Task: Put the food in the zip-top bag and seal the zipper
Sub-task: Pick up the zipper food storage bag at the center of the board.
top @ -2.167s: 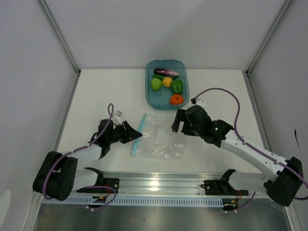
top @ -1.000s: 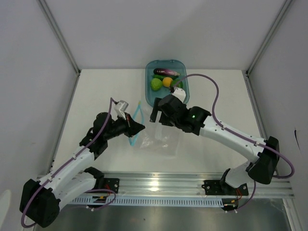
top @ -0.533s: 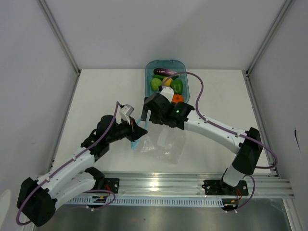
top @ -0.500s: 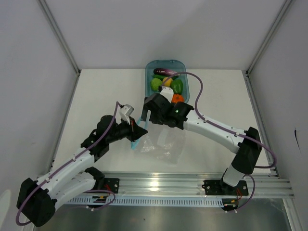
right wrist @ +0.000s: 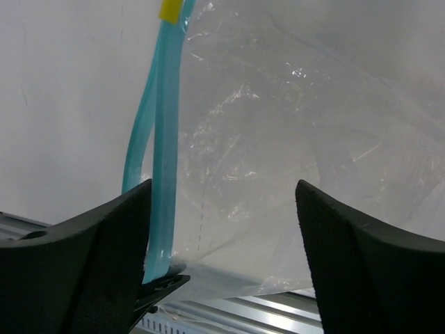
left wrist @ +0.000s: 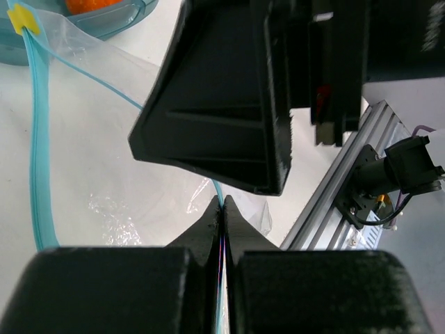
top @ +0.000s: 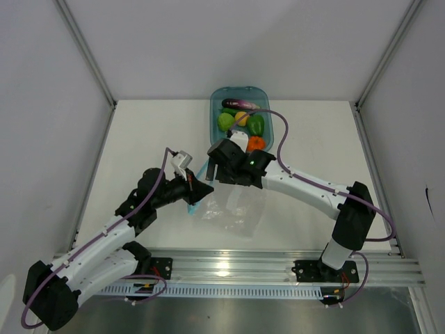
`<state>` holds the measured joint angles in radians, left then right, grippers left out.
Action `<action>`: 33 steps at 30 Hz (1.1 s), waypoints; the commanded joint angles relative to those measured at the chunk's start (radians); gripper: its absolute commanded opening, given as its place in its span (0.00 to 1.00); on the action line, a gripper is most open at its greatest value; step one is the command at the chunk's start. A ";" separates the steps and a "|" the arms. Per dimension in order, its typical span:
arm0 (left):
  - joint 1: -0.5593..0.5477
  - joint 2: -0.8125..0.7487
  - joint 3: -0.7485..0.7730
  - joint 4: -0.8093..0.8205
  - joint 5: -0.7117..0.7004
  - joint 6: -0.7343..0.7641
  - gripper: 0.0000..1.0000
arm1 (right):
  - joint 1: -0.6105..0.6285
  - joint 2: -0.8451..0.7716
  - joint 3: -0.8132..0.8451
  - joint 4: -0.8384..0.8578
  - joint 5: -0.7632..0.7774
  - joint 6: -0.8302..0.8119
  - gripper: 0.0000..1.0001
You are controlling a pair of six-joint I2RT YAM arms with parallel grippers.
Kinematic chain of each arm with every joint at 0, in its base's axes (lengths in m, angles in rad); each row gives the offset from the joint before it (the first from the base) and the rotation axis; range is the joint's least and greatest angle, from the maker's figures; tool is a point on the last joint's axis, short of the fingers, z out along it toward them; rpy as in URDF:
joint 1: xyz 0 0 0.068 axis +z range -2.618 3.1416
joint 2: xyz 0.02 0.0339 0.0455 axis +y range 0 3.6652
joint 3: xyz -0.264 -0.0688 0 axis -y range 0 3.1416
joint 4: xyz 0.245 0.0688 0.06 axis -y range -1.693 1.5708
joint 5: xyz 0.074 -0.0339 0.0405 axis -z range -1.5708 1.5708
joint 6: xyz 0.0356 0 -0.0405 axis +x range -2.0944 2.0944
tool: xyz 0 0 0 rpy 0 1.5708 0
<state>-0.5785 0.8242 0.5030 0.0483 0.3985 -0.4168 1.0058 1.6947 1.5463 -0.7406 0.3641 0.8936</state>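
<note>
Evidently the bag (top: pixel 233 209) is thin, limp and slippery, so its stiffer zipper (left wrist: pixel 40 174) is the hold: left gripper (left wrist: pixel 222 207) clamps it, right gripper (right wrist: pixel 222 189) gapes beside it, empty.

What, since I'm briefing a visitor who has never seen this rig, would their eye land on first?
In the middle of the table, both arms meet over the clear zip-top bag: the left gripper is pinched shut on its light blue zipper, and the right gripper hangs with jaws wide apart over the bag's mouth. Behind them, towards the far edge, the teal tray holds the brightly coloured food.
</note>
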 commanded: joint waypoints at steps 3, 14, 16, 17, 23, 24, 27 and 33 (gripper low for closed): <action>-0.009 -0.017 -0.003 0.044 0.007 0.018 0.00 | -0.003 0.006 -0.041 0.020 0.003 0.005 0.74; -0.009 -0.002 0.003 0.048 0.019 0.018 0.01 | -0.009 0.010 -0.045 0.030 -0.004 -0.027 0.40; -0.009 0.003 0.002 0.048 0.016 0.021 0.01 | -0.007 0.008 -0.049 0.040 -0.022 -0.025 0.32; -0.009 0.003 0.003 0.048 0.017 0.021 0.00 | -0.010 0.006 -0.054 0.044 -0.030 -0.024 0.28; -0.009 0.013 -0.004 0.055 0.014 0.023 0.01 | -0.010 -0.006 -0.075 0.079 -0.068 -0.021 0.09; -0.009 0.015 -0.003 0.056 0.017 0.021 0.01 | -0.012 -0.006 -0.077 0.081 -0.070 -0.021 0.03; -0.011 0.016 0.000 0.059 0.026 0.019 0.01 | -0.012 -0.026 -0.095 0.099 -0.057 -0.025 0.00; -0.011 -0.022 -0.003 0.045 0.026 -0.007 0.51 | -0.013 -0.137 -0.190 0.191 -0.027 -0.087 0.00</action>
<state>-0.5827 0.8349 0.5030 0.0635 0.4141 -0.4107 0.9966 1.6547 1.3876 -0.6144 0.3027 0.8448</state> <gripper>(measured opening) 0.383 0.007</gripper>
